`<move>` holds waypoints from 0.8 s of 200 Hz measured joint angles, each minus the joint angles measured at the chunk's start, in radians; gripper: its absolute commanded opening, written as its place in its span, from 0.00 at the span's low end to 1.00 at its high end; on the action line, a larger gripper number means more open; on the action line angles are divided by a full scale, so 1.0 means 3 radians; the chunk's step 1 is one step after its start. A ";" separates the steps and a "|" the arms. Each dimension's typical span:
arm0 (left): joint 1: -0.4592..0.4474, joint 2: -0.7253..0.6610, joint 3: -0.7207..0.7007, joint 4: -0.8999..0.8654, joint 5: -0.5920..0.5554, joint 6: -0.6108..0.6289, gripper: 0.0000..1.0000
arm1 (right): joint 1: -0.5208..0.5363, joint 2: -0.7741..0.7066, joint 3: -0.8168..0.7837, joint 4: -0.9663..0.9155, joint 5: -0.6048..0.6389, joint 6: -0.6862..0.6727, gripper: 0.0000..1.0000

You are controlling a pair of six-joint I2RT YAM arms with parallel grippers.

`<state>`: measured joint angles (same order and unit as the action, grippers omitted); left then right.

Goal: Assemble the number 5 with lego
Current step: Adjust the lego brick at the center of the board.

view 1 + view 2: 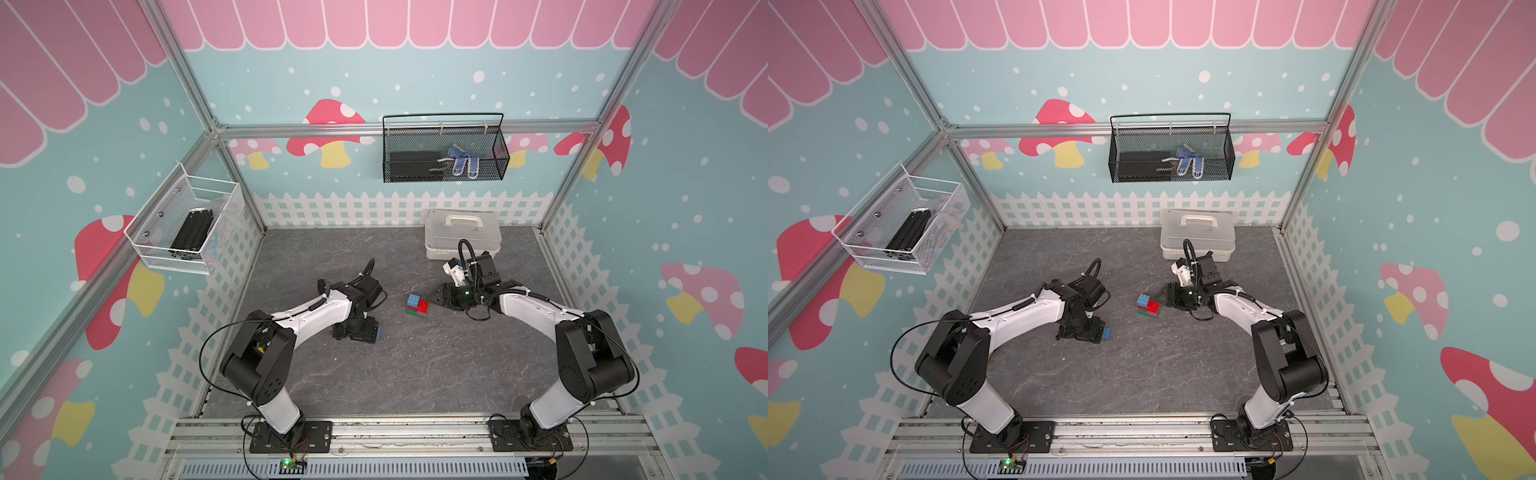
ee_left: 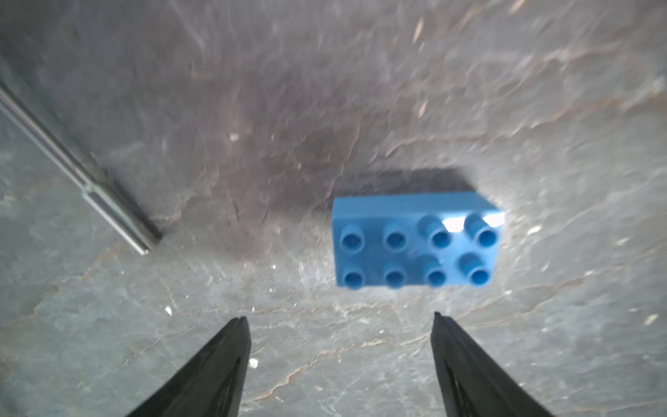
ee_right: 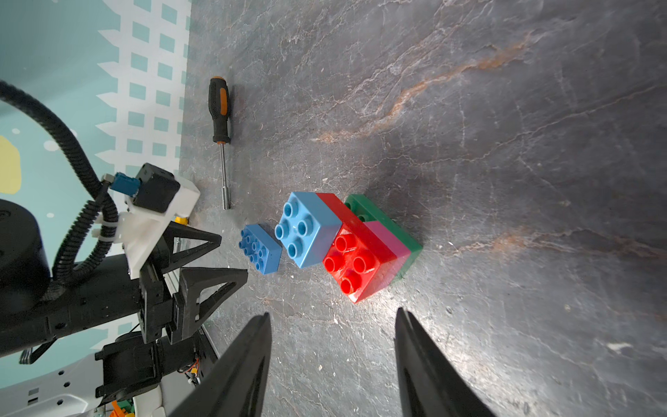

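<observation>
The partly built number 5 is a small lego stack (image 1: 417,306) (image 1: 1148,306) in mid-table. In the right wrist view its short blue brick (image 3: 306,229) sits on one end of the long red brick (image 3: 355,261). The pink brick (image 3: 393,242) and the green brick (image 3: 382,218) lie below. My right gripper (image 3: 332,314) (image 1: 433,297) is open beside the stack, apart from it and holding nothing. The long blue brick (image 2: 415,245) (image 3: 260,249) lies studs up on the table. My left gripper (image 2: 339,317) (image 1: 365,334) hangs open just short of it, empty.
A screwdriver (image 3: 220,112) lies on the table near the long blue brick; its shaft (image 2: 90,191) shows in the left wrist view. A white lidded box (image 1: 461,232) stands at the back. A black mesh basket (image 1: 444,149) and a white wire basket (image 1: 187,224) hang on the walls.
</observation>
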<state>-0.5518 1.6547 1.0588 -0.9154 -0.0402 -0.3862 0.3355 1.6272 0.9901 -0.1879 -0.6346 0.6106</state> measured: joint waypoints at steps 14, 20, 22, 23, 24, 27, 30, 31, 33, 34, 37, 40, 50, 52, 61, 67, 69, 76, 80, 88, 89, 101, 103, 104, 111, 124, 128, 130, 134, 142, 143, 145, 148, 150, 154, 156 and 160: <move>0.0000 -0.0070 -0.0056 -0.0006 0.0011 -0.0009 0.79 | 0.0000 0.0000 0.0000 0.0000 0.0013 0.0000 0.57; 0.0000 -0.0088 -0.0061 -0.0013 0.0010 -0.0015 0.79 | 0.0000 0.0000 0.0000 0.0000 0.0020 0.0000 0.57; 0.0000 -0.0093 -0.0061 -0.0017 0.0008 -0.0019 0.79 | 0.0000 0.0000 0.0000 0.0000 0.0022 0.0000 0.57; 0.0000 -0.0095 -0.0061 -0.0018 0.0008 -0.0022 0.79 | 0.0000 0.0000 0.0000 0.0000 0.0023 0.0000 0.57; 0.0000 -0.0095 -0.0061 -0.0019 0.0006 -0.0023 0.79 | 0.0000 0.0000 0.0000 0.0000 0.0023 0.0000 0.57; 0.0003 -0.0097 -0.0061 -0.0022 0.0000 -0.0025 0.79 | 0.0000 0.0000 0.0000 0.0000 0.0024 0.0000 0.57; 0.0004 -0.0097 -0.0061 -0.0023 -0.0005 -0.0027 0.79 | 0.0000 0.0000 0.0000 0.0000 0.0024 -0.0001 0.57; 0.0004 -0.0097 -0.0061 -0.0023 -0.0006 -0.0027 0.79 | 0.0000 0.0000 0.0000 0.0000 0.0025 0.0000 0.57; 0.0006 -0.0097 -0.0061 -0.0024 -0.0010 -0.0029 0.79 | 0.0000 0.0000 0.0000 0.0000 0.0025 0.0000 0.57; 0.0008 -0.0097 -0.0061 -0.0024 -0.0011 -0.0033 0.79 | 0.0000 0.0000 0.0000 0.0000 0.0025 0.0000 0.57; 0.0010 -0.0094 -0.0061 -0.0027 -0.0017 -0.0034 0.79 | 0.0000 0.0000 0.0000 0.0000 0.0027 0.0000 0.57; 0.0017 -0.0086 -0.0061 -0.0029 -0.0022 -0.0036 0.79 | 0.0000 0.0000 0.0000 0.0000 0.0028 0.0000 0.57; 0.0045 -0.0057 -0.0060 -0.0036 -0.0037 -0.0042 0.79 | 0.0000 0.0000 0.0000 -0.0003 0.0032 -0.0001 0.57; 0.0051 -0.0048 -0.0060 -0.0036 -0.0042 -0.0046 0.79 | 0.0000 0.0000 0.0000 -0.0004 0.0033 -0.0001 0.57; 0.0078 -0.0001 -0.0057 -0.0037 -0.0060 -0.0048 0.79 | 0.0000 0.0000 0.0000 -0.0014 0.0037 -0.0003 0.57; 0.0094 0.0038 -0.0052 -0.0039 -0.0072 -0.0047 0.79 | -0.0001 -0.0001 0.0000 -0.0025 0.0043 -0.0005 0.57; 0.0099 0.0051 -0.0050 -0.0042 -0.0076 -0.0048 0.79 | -0.0003 -0.0003 0.0000 -0.0028 0.0045 -0.0008 0.57; 0.0114 0.0104 -0.0037 -0.0042 -0.0088 -0.0047 0.79 | -0.0003 -0.0005 0.0000 -0.0045 0.0048 -0.0013 0.58; 0.0122 0.0139 -0.0028 -0.0041 -0.0097 -0.0047 0.79 | -0.0003 -0.0009 0.0000 -0.0056 0.0053 -0.0014 0.57; 0.0132 0.0196 -0.0009 -0.0041 -0.0106 -0.0047 0.79 | -0.0006 -0.0020 0.0000 -0.0075 0.0061 -0.0018 0.57; 0.0132 0.0201 -0.0006 -0.0042 -0.0107 -0.0046 0.79 | -0.0006 -0.0020 0.0000 -0.0078 0.0061 -0.0019 0.57; 0.0139 0.0281 0.0041 -0.0043 -0.0128 -0.0045 0.79 | -0.0010 -0.0046 0.0000 -0.0111 0.0089 -0.0039 0.57; 0.0141 0.0292 0.0048 -0.0043 -0.0131 -0.0046 0.79 | -0.0010 -0.0050 0.0000 -0.0116 0.0095 -0.0041 0.58; 0.0141 0.0301 0.0056 -0.0042 -0.0132 -0.0045 0.79 | -0.0010 -0.0051 0.0000 -0.0117 0.0098 -0.0042 0.58; 0.0150 0.0334 0.0093 -0.0045 -0.0135 -0.0045 0.79 | -0.0017 -0.0062 0.0000 -0.0134 0.0120 -0.0053 0.58; 0.0164 0.0389 0.0174 -0.0045 -0.0154 -0.0033 0.79 | -0.0028 -0.0067 0.0000 -0.0154 0.0142 -0.0070 0.58; 0.0172 0.0407 0.0202 -0.0039 -0.0159 -0.0032 0.79 | -0.0029 -0.0067 0.0000 -0.0160 0.0146 -0.0075 0.58; 0.0175 0.0412 0.0216 -0.0038 -0.0163 -0.0032 0.79 | -0.0029 -0.0067 -0.0001 -0.0163 0.0150 -0.0078 0.58; 0.0182 0.0426 0.0239 -0.0033 -0.0170 -0.0025 0.79 | -0.0034 -0.0067 -0.0005 -0.0167 0.0154 -0.0080 0.58; 0.0201 0.0453 0.0287 -0.0023 -0.0192 -0.0019 0.80 | -0.0038 -0.0067 -0.0010 -0.0174 0.0167 -0.0089 0.58; 0.0201 0.0455 0.0291 -0.0023 -0.0193 -0.0019 0.80 | -0.0038 -0.0067 -0.0013 -0.0174 0.0168 -0.0089 0.58; 0.0206 0.0463 0.0303 -0.0022 -0.0202 -0.0018 0.80 | -0.0038 -0.0067 -0.0014 -0.0173 0.0170 -0.0090 0.58; 0.0216 0.0474 0.0319 -0.0022 -0.0212 -0.0010 0.80 | -0.0038 -0.0067 -0.0017 -0.0173 0.0173 -0.0092 0.58; 0.0220 0.0481 0.0329 -0.0019 -0.0217 -0.0010 0.80 | -0.0038 -0.0067 -0.0019 -0.0174 0.0174 -0.0092 0.58; 0.0230 0.0496 0.0347 -0.0017 -0.0226 -0.0005 0.80 | -0.0038 -0.0067 -0.0024 -0.0175 0.0177 -0.0093 0.58; 0.0237 0.0504 0.0357 -0.0015 -0.0231 -0.0004 0.80 | -0.0038 -0.0067 -0.0025 -0.0178 0.0178 -0.0094 0.58; 0.0249 0.0524 0.0379 -0.0013 -0.0242 0.0004 0.80 | -0.0038 -0.0067 -0.0028 -0.0184 0.0182 -0.0099 0.58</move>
<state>-0.4770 1.8118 1.1725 -0.9192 -0.1127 -0.3851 0.3241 1.6070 0.9817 -0.2432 -0.5800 0.5808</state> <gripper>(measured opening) 0.795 0.576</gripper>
